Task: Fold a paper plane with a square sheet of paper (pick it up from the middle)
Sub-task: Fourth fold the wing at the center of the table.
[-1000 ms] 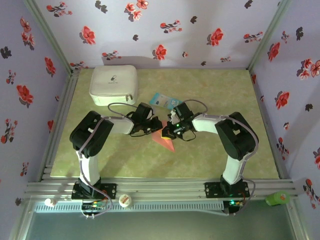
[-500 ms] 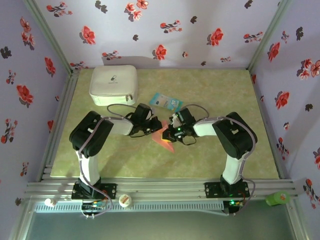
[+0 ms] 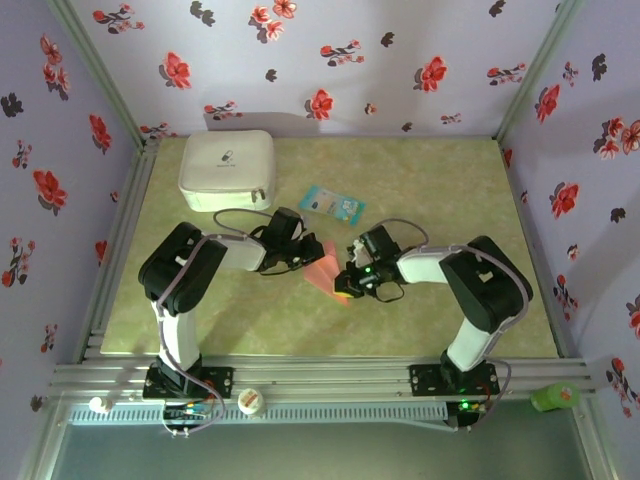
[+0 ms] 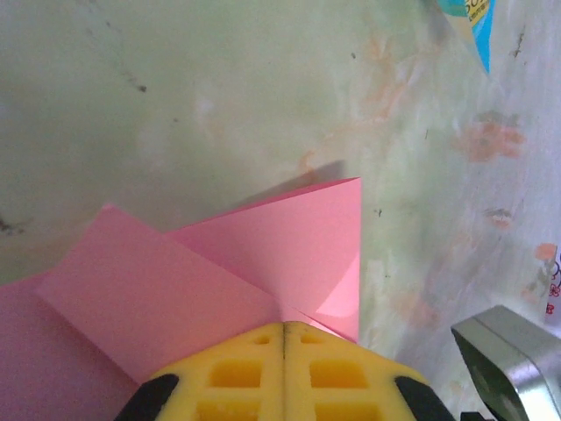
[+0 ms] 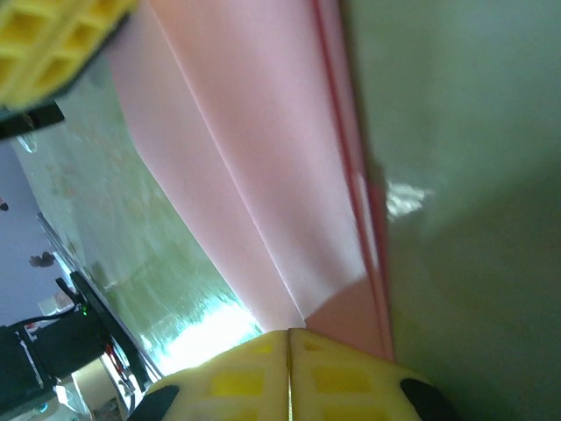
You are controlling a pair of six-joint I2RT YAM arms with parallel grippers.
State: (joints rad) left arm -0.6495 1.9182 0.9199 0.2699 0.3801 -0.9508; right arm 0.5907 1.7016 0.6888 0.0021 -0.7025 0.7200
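Observation:
The square sheet of paper (image 3: 326,271), salmon pink and folded into several creased layers, lies mid-table between my two grippers. My left gripper (image 3: 311,252) is at its far left end. In the left wrist view the yellow fingertips (image 4: 283,327) are pressed together where the folds of the paper (image 4: 263,254) converge. My right gripper (image 3: 347,284) is at the near right end, its jaws (image 5: 289,334) shut on the layered edge of the paper (image 5: 245,175). The left gripper's yellow fingertip (image 5: 44,44) shows at the paper's other end.
A white zipped case (image 3: 228,170) stands at the back left. A small light-blue packet (image 3: 331,204) lies just beyond the grippers, its corner also seen in the left wrist view (image 4: 471,22). Flowered walls enclose the table on three sides.
My right gripper has slid toward the near edge and slightly right along the paper. The left gripper has stayed almost in place, still shut.

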